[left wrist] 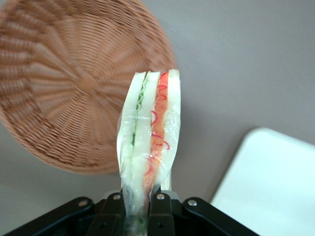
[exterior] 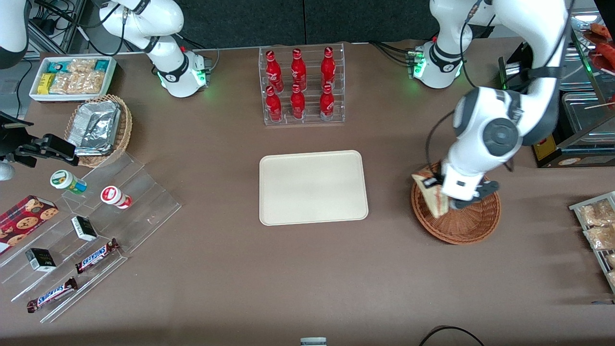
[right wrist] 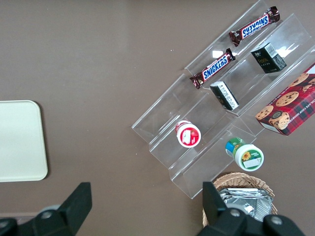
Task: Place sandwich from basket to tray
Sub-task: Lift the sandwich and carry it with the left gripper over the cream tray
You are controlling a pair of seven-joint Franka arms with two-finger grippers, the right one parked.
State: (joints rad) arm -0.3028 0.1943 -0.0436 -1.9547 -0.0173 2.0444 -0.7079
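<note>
My gripper hangs above the rim of the reddish-brown wicker basket, shut on the sandwich. The sandwich is a plastic-wrapped wedge of pale bread with green, orange and red filling, pinched at its narrow end between the black fingers and lifted clear of the basket, which shows nothing inside. The cream tray lies flat in the middle of the table, toward the parked arm's end from the basket; one corner of the tray shows beside the sandwich.
A clear rack of red bottles stands farther from the front camera than the tray. Clear stepped shelves with snacks, a tan basket with a foil container and a white snack bin lie toward the parked arm's end. Snack packets sit at the working arm's end.
</note>
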